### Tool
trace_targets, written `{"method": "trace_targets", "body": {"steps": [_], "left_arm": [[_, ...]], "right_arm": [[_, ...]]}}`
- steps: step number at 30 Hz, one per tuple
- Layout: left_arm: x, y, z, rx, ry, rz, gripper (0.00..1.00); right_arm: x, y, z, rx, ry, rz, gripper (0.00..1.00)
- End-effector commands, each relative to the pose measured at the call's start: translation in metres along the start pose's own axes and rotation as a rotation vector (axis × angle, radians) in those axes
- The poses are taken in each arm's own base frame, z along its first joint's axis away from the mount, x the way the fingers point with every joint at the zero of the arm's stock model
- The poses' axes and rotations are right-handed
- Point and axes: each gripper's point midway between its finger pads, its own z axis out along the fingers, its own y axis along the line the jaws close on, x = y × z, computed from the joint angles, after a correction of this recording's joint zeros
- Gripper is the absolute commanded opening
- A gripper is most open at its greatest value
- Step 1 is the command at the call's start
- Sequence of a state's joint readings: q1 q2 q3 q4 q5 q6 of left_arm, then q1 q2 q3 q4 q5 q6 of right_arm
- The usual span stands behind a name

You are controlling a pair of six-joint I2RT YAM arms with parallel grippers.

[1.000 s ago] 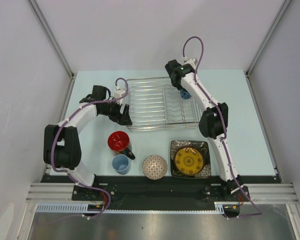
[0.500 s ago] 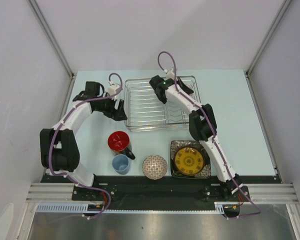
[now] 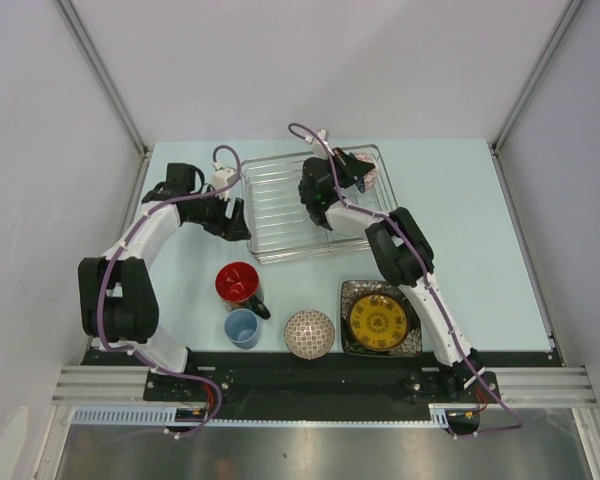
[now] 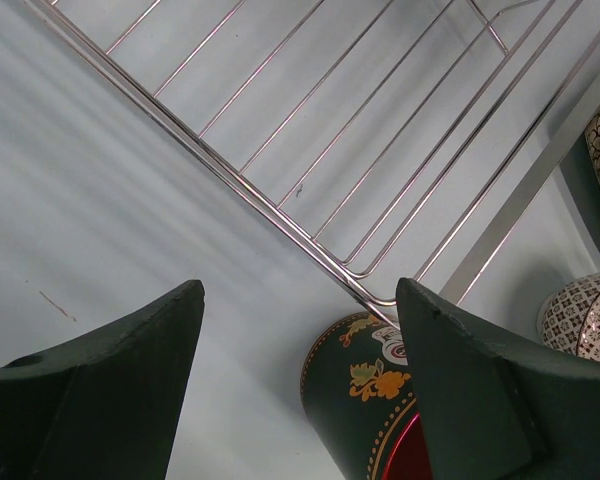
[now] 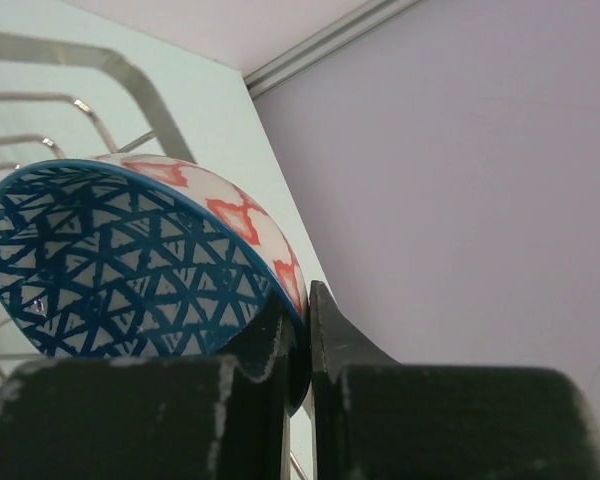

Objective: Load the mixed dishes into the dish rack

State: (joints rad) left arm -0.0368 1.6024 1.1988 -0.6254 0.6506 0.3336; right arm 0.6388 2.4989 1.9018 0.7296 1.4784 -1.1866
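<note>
Jaws pinched narrow on the right gripper (image 5: 298, 345), clamping the thin rim of the glossy blue-patterned bowl (image 5: 130, 260), tilted over the silver wire dish rack (image 3: 280, 205) near the tabletop's far edge. On the left gripper (image 4: 298, 320), spread wide, gripping nothing, right by the round dark mug (image 4: 355, 400).

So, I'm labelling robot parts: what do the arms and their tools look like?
Both the left arm and right arm have white shells with black joint housings, and a thin purple cable loops along each. The left tool and right tool have dark wedge-shaped fingers; the right's show pale scuffs.
</note>
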Motion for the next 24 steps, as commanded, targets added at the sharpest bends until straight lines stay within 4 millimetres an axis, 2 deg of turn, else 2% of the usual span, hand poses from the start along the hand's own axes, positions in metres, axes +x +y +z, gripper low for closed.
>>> {"method": "trace_targets", "body": {"steps": [1, 5, 10, 14, 21, 22, 24], "left_arm": [[-0.016, -0.006, -0.012, 0.003, -0.066, 0.046, 0.82], [-0.014, -0.007, -0.012, 0.0, -0.07, 0.043, 0.82], [-0.014, -0.007, -0.013, -0.001, -0.074, 0.041, 0.82], [-0.015, -0.009, -0.013, 0.004, -0.08, 0.036, 0.82], [-0.016, -0.008, -0.012, 0.005, -0.081, 0.033, 0.81], [-0.017, -0.008, -0.013, 0.003, -0.085, 0.032, 0.81], [-0.017, -0.009, -0.012, 0.009, -0.084, 0.029, 0.81]], "right_arm": [[0.016, -0.035, -0.008, 0.065, 0.168, 0.161, 0.06], [0.019, -0.041, -0.008, 0.067, 0.173, 0.164, 0.22], [0.023, -0.034, -0.014, 0.058, 0.158, 0.114, 0.41], [0.02, -0.035, -0.019, 0.05, 0.147, 0.108, 0.51], [0.017, -0.043, -0.014, 0.056, 0.143, 0.122, 0.67], [0.018, -0.042, -0.014, 0.056, 0.146, 0.12, 0.73], [0.017, -0.041, -0.015, 0.056, 0.146, 0.123, 0.78]]}}
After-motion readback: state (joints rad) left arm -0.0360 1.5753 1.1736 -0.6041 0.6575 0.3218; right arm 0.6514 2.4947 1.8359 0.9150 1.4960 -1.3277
